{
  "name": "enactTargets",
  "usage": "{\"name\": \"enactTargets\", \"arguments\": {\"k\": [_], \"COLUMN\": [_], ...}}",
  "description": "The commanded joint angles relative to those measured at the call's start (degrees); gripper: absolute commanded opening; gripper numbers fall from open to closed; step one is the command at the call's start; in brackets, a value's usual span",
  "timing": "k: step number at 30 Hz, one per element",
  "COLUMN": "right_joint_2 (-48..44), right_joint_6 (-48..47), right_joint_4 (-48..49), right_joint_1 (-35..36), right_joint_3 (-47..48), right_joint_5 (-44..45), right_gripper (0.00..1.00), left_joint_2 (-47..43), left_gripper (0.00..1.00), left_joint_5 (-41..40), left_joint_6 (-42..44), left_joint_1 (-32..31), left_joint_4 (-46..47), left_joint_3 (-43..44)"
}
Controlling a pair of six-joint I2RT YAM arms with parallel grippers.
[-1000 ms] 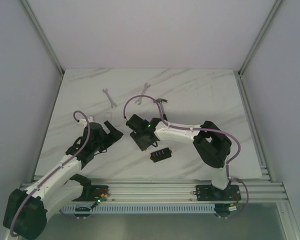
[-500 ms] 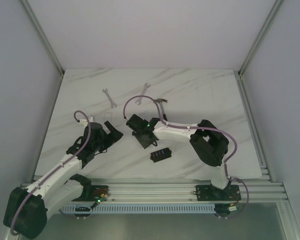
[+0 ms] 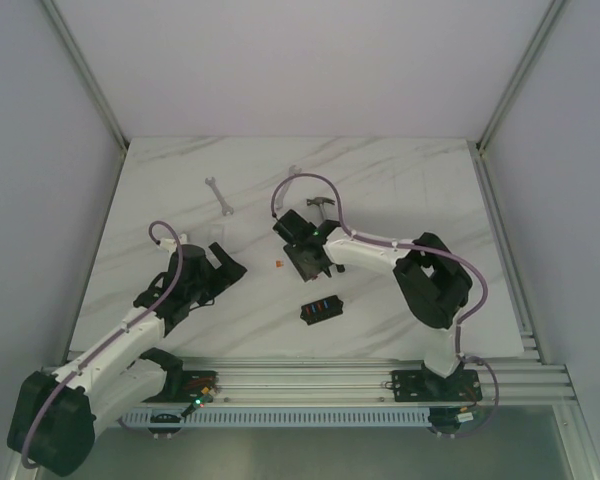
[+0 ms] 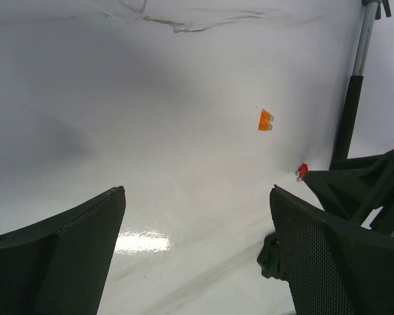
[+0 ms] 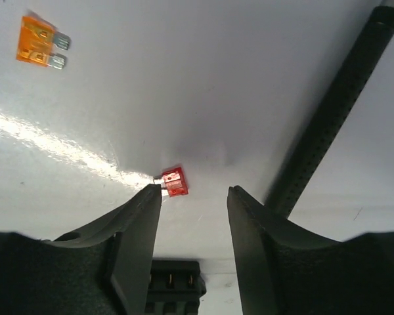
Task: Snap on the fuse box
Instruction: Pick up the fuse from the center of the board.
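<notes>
The fuse box (image 3: 321, 309) is a small black box with red, orange and blue fuses on its face, lying on the marble table in front of the right gripper. Its edge shows at the bottom of the right wrist view (image 5: 174, 295). My right gripper (image 3: 310, 264) is open and empty, low over the table. Between its fingers (image 5: 194, 190) lies a loose red fuse (image 5: 173, 182), close to the left fingertip. My left gripper (image 3: 226, 266) is open and empty to the left (image 4: 197, 190), well apart from the fuse box.
A loose orange fuse (image 3: 280, 264) lies left of the right gripper (image 5: 39, 41). A black-handled hammer (image 3: 321, 205) lies behind the right gripper, its handle (image 5: 335, 111) beside the right finger. A wrench (image 3: 218, 195) lies further back. A clear plastic piece (image 3: 215, 232) lies by the left arm.
My right gripper has moved back and to the right, uncovering the orange fuse. The left arm and the fuse box have not moved.
</notes>
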Motion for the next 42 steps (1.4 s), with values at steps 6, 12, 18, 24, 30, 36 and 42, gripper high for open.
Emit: {"name": "enactTargets", "arguments": {"k": [6, 12, 18, 24, 30, 36, 42], "right_joint_2": [-3.3, -1.8, 0.6, 1.7, 0.6, -1.6, -4.2], "right_joint_6": [15.6, 20.7, 20.5, 20.6, 20.1, 20.2, 21.2], "right_joint_4": [-2.1, -0.2, -0.1, -0.2, -1.8, -2.7, -3.6], "right_joint_1": [0.2, 0.5, 0.3, 0.4, 0.2, -0.8, -1.4], "right_joint_3": [1.5, 1.0, 1.3, -0.3, -3.0, -6.6, -7.5], "right_joint_5": [2.0, 3.9, 5.6, 4.1, 4.5, 4.9, 4.4], "right_gripper": [0.53, 0.53, 0.55, 0.55, 0.55, 0.56, 0.56], "left_joint_2": [0.9, 2.0, 2.4, 2.9, 4.4, 5.1, 5.5], "left_gripper": [1.00, 1.00, 1.00, 1.00, 1.00, 1.00, 1.00], "left_joint_5": [1.2, 2.2, 2.7, 3.4, 4.2, 4.6, 4.8], "left_joint_6": [-0.5, -0.6, -1.0, -0.9, -0.9, -1.2, -1.2], "left_joint_1": [0.3, 0.3, 0.3, 0.2, 0.3, 0.2, 0.1], "left_joint_4": [0.5, 1.4, 2.3, 2.8, 4.0, 4.5, 4.9], "left_joint_3": [0.1, 0.1, -0.2, -0.3, -0.1, -0.2, -0.2]}}
